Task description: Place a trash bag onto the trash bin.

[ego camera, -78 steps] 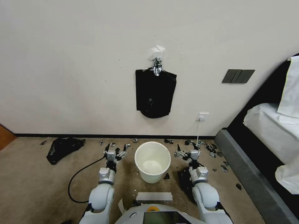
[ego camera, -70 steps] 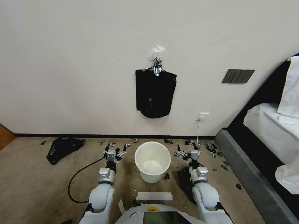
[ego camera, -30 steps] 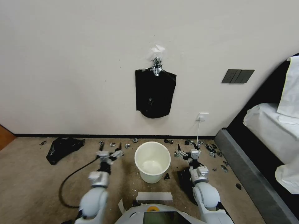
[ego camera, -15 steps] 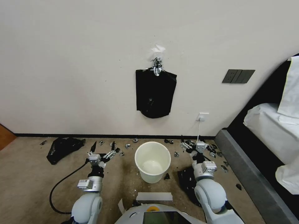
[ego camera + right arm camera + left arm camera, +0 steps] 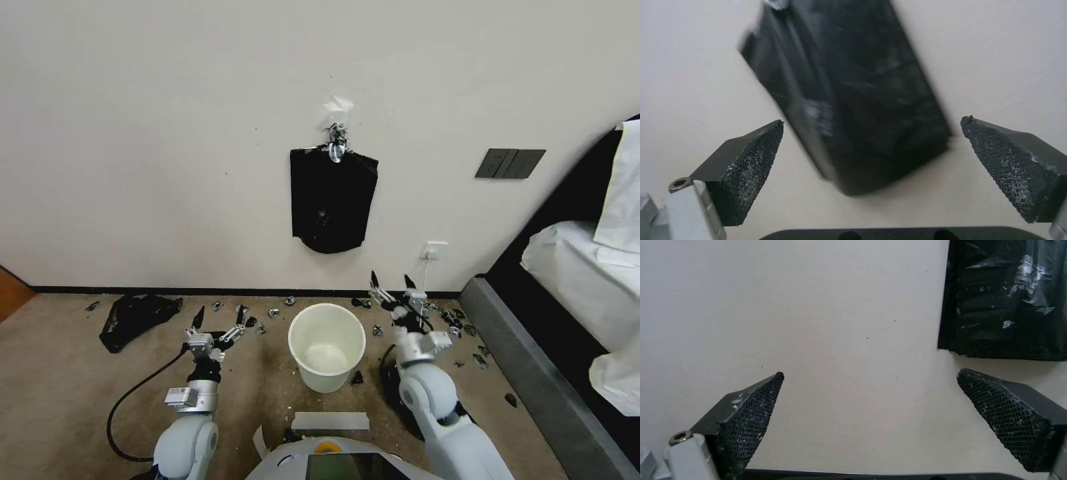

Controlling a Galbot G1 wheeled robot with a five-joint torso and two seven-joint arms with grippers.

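Against the wall hangs a clipped black bundle (image 5: 333, 203); the trash bin (image 5: 327, 347) waits unlined on the carpet between the left pincer (image 5: 217, 319) and raised right pincer (image 5: 392, 285), both spread apart to grab

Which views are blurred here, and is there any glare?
Right wrist view: the black bundle on the wall is smeared by motion. Left wrist view: sharp, with pale glints on the bundle's plastic. Head view: sharp, evenly lit, the trash bin crisp.

left claw (image 5: 219, 318) swung outward | right claw (image 5: 392, 283) risen, both spread
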